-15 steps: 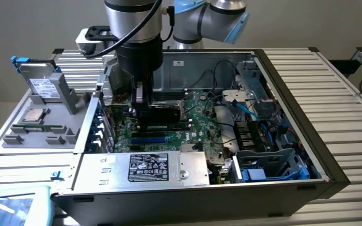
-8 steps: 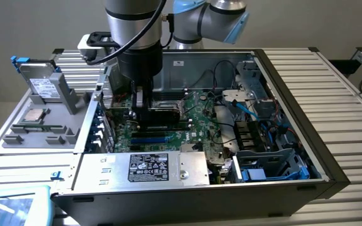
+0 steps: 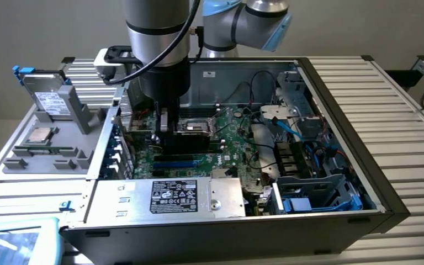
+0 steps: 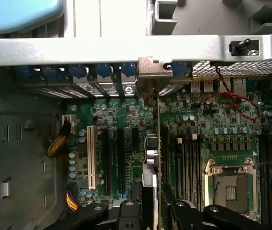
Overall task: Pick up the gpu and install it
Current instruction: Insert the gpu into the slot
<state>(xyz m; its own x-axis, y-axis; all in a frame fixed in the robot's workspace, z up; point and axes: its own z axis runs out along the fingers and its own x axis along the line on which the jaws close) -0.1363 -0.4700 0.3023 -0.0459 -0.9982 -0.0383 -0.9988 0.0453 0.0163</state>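
The gripper (image 4: 150, 197) is clamped on the gpu (image 4: 156, 139), which stands edge-on over the motherboard (image 4: 121, 120). The card's bracket sits by the rear slot openings (image 4: 102, 81) of the computer case (image 3: 344, 160). Pickup looks done, but seating cannot be confirmed.

The arm (image 3: 157, 33) was a silver cylinder ringed by a black band, with pale blue joint caps (image 3: 277, 34), a black cable (image 3: 174, 47) alongside and a black end effector (image 3: 169, 131).

The arm (image 3: 159, 33) points straight down at the wrist, with the gripper (image 3: 169, 131) vertical and its fingers (image 4: 174, 208) clamped on the edge-on gpu (image 4: 158, 124).
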